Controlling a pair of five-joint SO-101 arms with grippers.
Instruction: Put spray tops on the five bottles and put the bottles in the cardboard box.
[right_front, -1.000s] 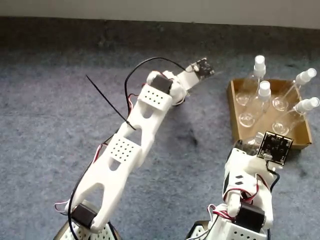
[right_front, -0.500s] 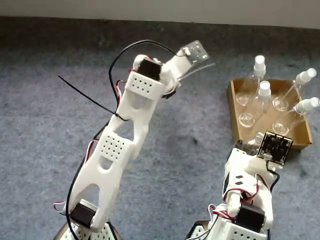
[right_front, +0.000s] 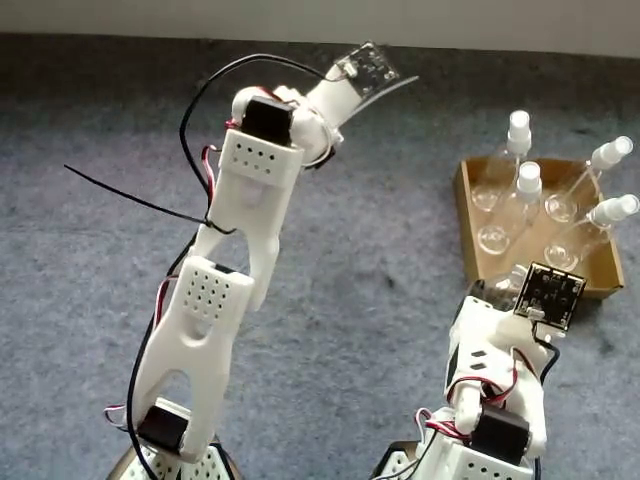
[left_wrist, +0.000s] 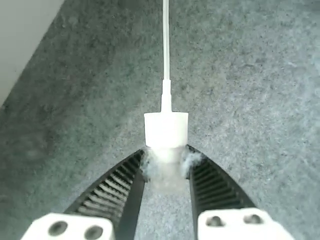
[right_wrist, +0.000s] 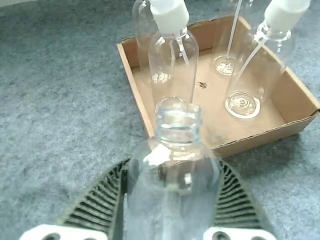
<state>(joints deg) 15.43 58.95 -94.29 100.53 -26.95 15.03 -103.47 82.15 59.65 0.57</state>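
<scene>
– Left arm has swung up and away from the cardboard box (right_front: 467, 226) over the last second. Its wrist now sits well off the box's far-left corner, and the black cable has trailed along with it.

– What's it carrying?

– The left gripper (left_wrist: 166, 162) is pinching a spray top (left_wrist: 166, 131) by its head. The thin tube (left_wrist: 165, 40) sticks straight out in line with the jaws, over the grey carpet (right_front: 400, 300).

– And the bottle it belongs on?

– That's in the right gripper (right_wrist: 172, 169), clamped round the body of the open bottle (right_wrist: 176, 117). It sits just beside the box's near wall, with its mouth facing away from the jaws and toward the box.

– So which way must the top travel?

– Toward the box's near side, I'd say. The open bottle lies well apart from the spray top, with the box's left wall roughly between them. The tube has to line up with the bottle's long axis before it can drop into the neck. The right arm is much the nearer to the box.

– What's in the box already?

– Four capped bottles (right_front: 519, 196), standing or leaning inside with their tubes running down to the bases. There looks to be room near the front wall for a fifth.
</scene>
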